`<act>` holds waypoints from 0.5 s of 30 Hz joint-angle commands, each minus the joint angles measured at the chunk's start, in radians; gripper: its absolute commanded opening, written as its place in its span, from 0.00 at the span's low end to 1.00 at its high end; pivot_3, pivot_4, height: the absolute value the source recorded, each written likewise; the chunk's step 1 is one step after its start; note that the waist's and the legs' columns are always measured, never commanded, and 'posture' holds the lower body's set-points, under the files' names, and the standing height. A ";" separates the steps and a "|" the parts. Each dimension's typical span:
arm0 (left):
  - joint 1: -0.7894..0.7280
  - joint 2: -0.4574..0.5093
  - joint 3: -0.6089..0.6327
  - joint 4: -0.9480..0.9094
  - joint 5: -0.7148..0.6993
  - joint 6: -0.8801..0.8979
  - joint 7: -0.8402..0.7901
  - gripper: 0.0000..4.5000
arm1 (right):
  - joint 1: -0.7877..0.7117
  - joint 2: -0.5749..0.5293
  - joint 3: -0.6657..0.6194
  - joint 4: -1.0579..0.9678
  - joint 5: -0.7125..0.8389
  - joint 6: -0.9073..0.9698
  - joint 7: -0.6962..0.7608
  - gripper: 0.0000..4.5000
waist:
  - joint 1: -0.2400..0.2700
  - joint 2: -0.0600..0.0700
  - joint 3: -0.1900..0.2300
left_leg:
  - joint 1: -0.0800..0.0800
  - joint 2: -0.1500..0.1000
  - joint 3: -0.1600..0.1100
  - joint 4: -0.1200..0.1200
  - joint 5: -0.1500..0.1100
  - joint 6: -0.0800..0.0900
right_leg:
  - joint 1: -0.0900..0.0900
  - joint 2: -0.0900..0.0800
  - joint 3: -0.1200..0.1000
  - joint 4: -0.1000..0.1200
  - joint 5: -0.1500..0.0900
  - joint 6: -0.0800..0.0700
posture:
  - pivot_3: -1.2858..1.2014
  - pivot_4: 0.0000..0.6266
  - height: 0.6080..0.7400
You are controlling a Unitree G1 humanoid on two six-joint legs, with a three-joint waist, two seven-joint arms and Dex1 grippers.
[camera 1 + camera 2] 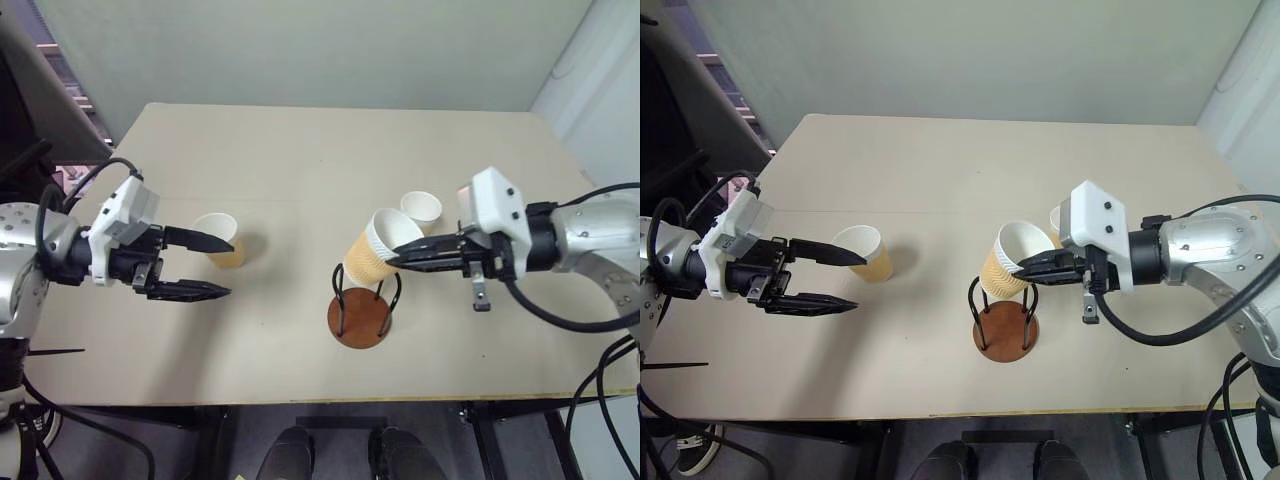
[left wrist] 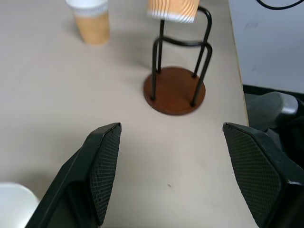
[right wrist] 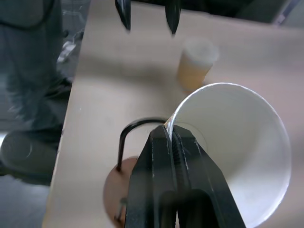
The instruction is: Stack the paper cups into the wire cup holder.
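The table (image 1: pixel 300 160) carries everything, and I place it all against the holder (image 1: pixel 362 310), which stands near the table's front edge, between my two arms.

My right gripper (image 1: pixel 400 256) is clamped on the rim of one cup (image 1: pixel 375 252), one finger inside the white wall and one outside. I pinch the rim because that leaves the tapered bottom free to enter the wire loops. The cup hangs tilted directly over the holder, its base touching or just above the tops of the loops, I cannot tell which, and its mouth leans toward my right arm. It is not yet seated; the holder's disc is bare below it. I judge the next need is to bring the cup upright, so that it drops between the wires rather than catching on one.

My left gripper (image 1: pixel 215 266) stands wide apart and holds nothing, well to the left of the holder, fingers pointing toward it. A second cup (image 1: pixel 222 240) stands upright on the table just beyond those fingertips, left of the holder, close enough that I expect it to be my next pick.

The third cup (image 1: pixel 421 211) stands upright behind and right of the holder, just behind my right gripper, which partly hides it.
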State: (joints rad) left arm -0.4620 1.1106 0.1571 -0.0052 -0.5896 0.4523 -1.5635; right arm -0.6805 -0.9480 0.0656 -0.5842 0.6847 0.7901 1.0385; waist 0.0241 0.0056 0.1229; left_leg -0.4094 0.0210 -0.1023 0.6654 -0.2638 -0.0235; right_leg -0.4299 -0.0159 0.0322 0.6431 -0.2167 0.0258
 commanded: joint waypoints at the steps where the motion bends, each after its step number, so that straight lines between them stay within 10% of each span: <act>1: 0.013 -0.001 0.035 -0.077 -0.036 0.006 0.006 0.81 | 0.011 -0.025 -0.015 -0.022 -0.011 -0.020 0.018 0.01 | 0.000 0.000 0.000 | 0.000 0.000 0.000 0.000 0.000 0.000 | 0.000 -0.001 0.000 0.000 0.000 0.000 | 0.52 0.24 1.00; 10: 0.001 0.007 0.043 -0.109 -0.056 0.011 0.026 0.81 | 0.004 0.000 0.030 -0.031 -0.029 -0.039 0.044 0.01 | -0.010 0.000 0.000 | 0.002 0.001 0.001 -0.001 0.000 0.000 | -0.001 0.000 -0.001 0.003 0.002 -0.004 | 0.52 0.24 1.00; 15: -0.026 -0.005 0.038 -0.100 -0.053 0.005 0.050 0.81 | -0.023 0.010 0.065 0.000 -0.079 -0.066 0.047 0.29 | -0.012 0.000 0.000 | 0.002 0.002 0.001 -0.001 0.000 -0.001 | -0.001 0.000 -0.002 0.003 0.003 -0.006 | 0.52 0.24 1.00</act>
State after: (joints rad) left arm -0.4722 1.1029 0.1587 -0.0876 -0.6299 0.4652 -1.5193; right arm -0.6764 -0.9371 0.1414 -0.5805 0.6216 0.7475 1.0815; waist 0.0123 0.0055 0.1229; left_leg -0.4078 0.0230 -0.1011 0.6643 -0.2634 -0.0241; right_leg -0.4312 -0.0159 0.0300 0.6461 -0.2132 0.0199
